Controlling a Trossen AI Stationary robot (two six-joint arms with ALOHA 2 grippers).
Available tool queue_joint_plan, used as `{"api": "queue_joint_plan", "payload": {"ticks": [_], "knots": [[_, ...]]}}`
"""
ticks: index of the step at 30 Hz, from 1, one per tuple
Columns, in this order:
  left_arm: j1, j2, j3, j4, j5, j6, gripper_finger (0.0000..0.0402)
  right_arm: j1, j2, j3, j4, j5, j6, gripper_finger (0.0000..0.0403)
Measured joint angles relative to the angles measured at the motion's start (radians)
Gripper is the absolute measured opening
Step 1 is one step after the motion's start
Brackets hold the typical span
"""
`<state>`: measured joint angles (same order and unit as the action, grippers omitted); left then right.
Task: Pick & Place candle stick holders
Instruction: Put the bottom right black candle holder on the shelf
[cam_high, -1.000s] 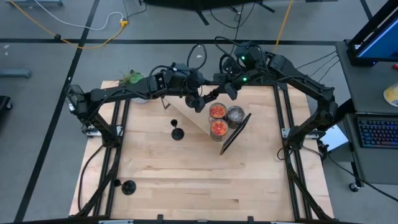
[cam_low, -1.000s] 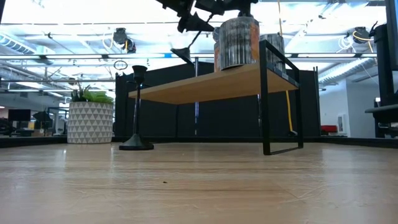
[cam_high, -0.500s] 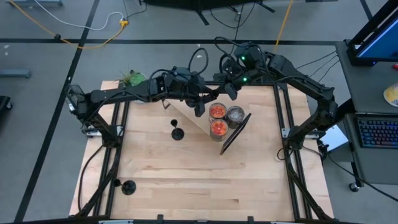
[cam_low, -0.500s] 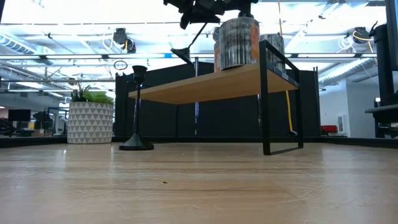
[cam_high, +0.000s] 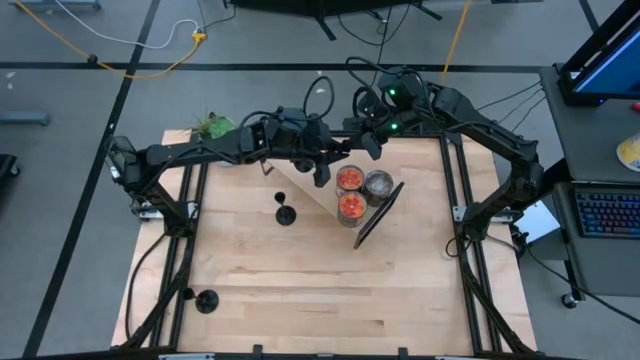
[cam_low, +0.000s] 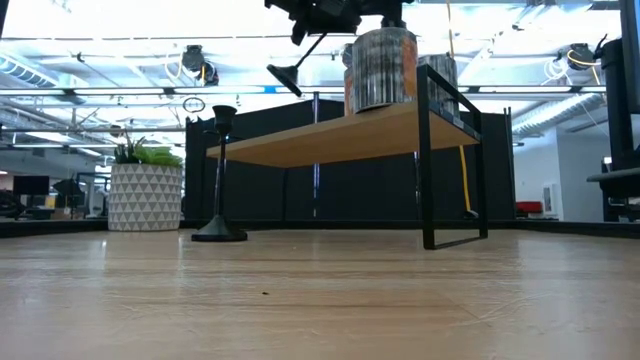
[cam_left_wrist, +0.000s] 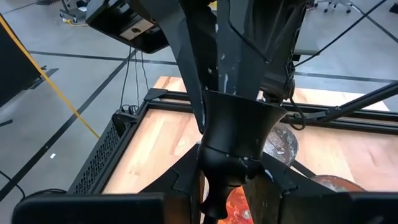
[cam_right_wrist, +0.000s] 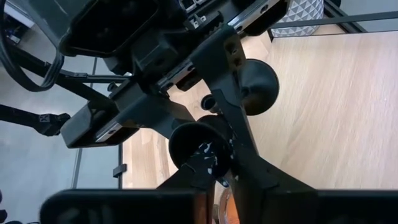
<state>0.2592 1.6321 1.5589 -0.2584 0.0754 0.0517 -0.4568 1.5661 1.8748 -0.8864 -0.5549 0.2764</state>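
Note:
My left gripper (cam_high: 322, 172) is shut on a matte-black candle stick holder held high over the shelf's far left part. The holder's round base (cam_low: 283, 75) hangs low toward the table's left, and its thin stem (cam_low: 310, 48) slants up to the gripper (cam_low: 322, 12). Its cup (cam_left_wrist: 239, 130) points toward my right gripper (cam_high: 372, 140), which is just beyond it. The cup's mouth (cam_right_wrist: 198, 146) and the base (cam_right_wrist: 258, 87) show in the right wrist view. A second holder (cam_high: 285, 213) stands on its base on the table. A third (cam_high: 207, 300) stands near the near left corner. My left gripper pinches the holder's stem just under the cup (cam_left_wrist: 216, 190) between its two fingers. The holder is lifted clear and tilted, with the base lower toward the table's left and the cup higher toward my right gripper.
A low shelf, a wooden board (cam_high: 305, 190) on a black frame (cam_low: 425, 150), stands at the table's middle far side. It carries three candle jars (cam_high: 350, 180). A potted plant (cam_high: 212, 125) stands at the far left. The near half of the table is bare wood.
My left gripper has gone a little toward the right gripper and the jars with the holder. The holder's base has risen slightly and swung toward the table's left, and more of its stem shows.

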Motion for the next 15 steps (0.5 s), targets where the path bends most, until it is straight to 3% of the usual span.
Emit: {"api": "queue_joint_plan", "payload": {"ticks": [15], "knots": [[0.002, 0.0, 0.0, 0.004, -0.028, 0.022, 0.0097, 0.001, 0.0, 0.0, 0.043, 0.0, -0.001, 0.0078]]}}
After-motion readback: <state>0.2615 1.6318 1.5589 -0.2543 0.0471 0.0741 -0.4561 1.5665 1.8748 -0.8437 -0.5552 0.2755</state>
